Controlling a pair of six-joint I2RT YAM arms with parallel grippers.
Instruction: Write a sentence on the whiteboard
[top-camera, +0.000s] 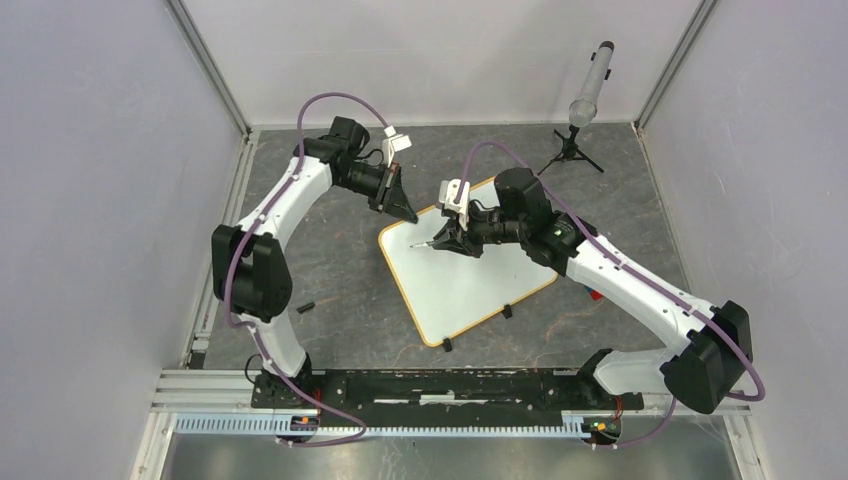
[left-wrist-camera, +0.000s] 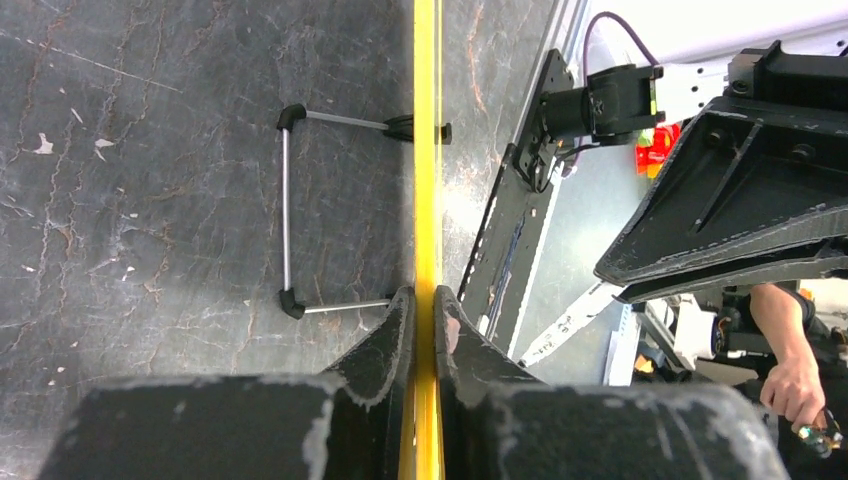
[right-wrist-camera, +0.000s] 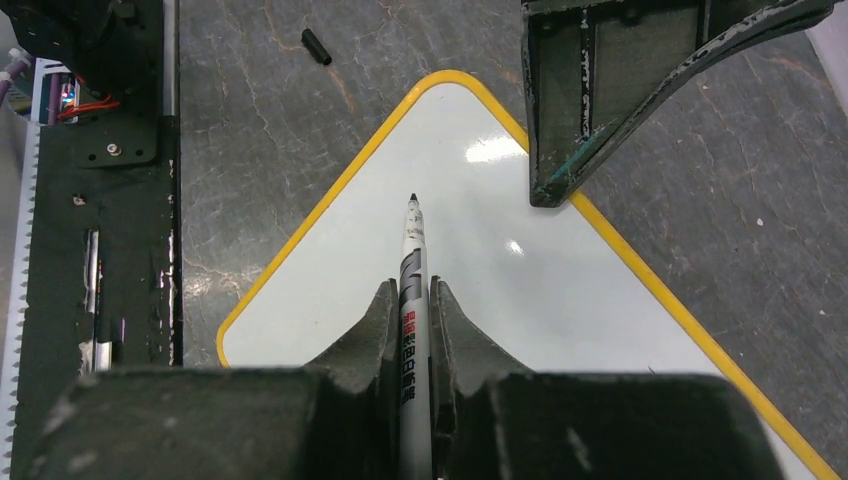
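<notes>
The whiteboard is tilted up in the middle of the table, its far edge pinched by the left gripper, while the right gripper clamps a marker pointing over the white surface.

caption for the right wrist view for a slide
Marker held in the right tool, tip pointing across the unmarked whiteboard, with the left tool at the board's far edge.
</notes>
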